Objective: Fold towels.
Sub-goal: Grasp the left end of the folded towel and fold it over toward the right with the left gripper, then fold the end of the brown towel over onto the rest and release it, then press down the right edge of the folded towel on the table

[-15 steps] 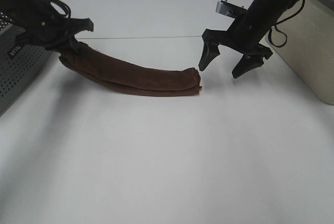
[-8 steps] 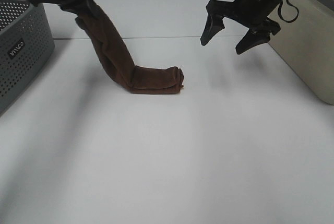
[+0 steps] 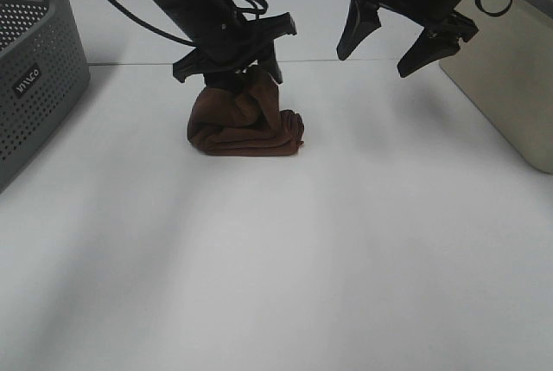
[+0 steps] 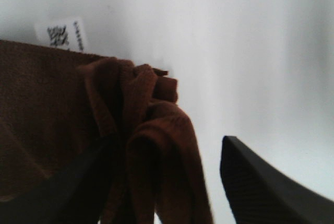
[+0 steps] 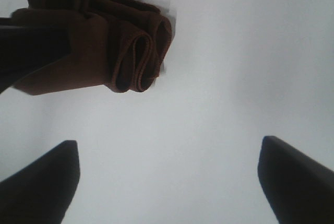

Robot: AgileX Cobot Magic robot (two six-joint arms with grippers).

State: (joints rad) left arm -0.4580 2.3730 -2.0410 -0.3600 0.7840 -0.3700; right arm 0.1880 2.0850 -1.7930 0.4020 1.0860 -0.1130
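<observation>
The dark reddish-brown towel (image 3: 246, 124) lies bunched in a folded heap on the white table (image 3: 276, 259), left of centre. Its upper end rises into my left gripper (image 3: 232, 73), which hangs right over the heap. In the left wrist view the jaws stand apart around the loose cloth (image 4: 151, 130), with a gap beside one finger (image 4: 261, 182), and the white tag (image 4: 62, 34) shows. My right gripper (image 3: 373, 61) is open and empty, raised behind and to the right of the towel. The right wrist view shows the rolled towel edge (image 5: 135, 51) ahead of its fingers (image 5: 297, 182).
A grey perforated basket (image 3: 34, 77) stands at the left edge. A beige box (image 3: 510, 86) stands at the right edge, close to the right arm.
My left gripper has carried the towel's end rightward, so the long strip now lies doubled into a heap. The right gripper has risen slightly.
</observation>
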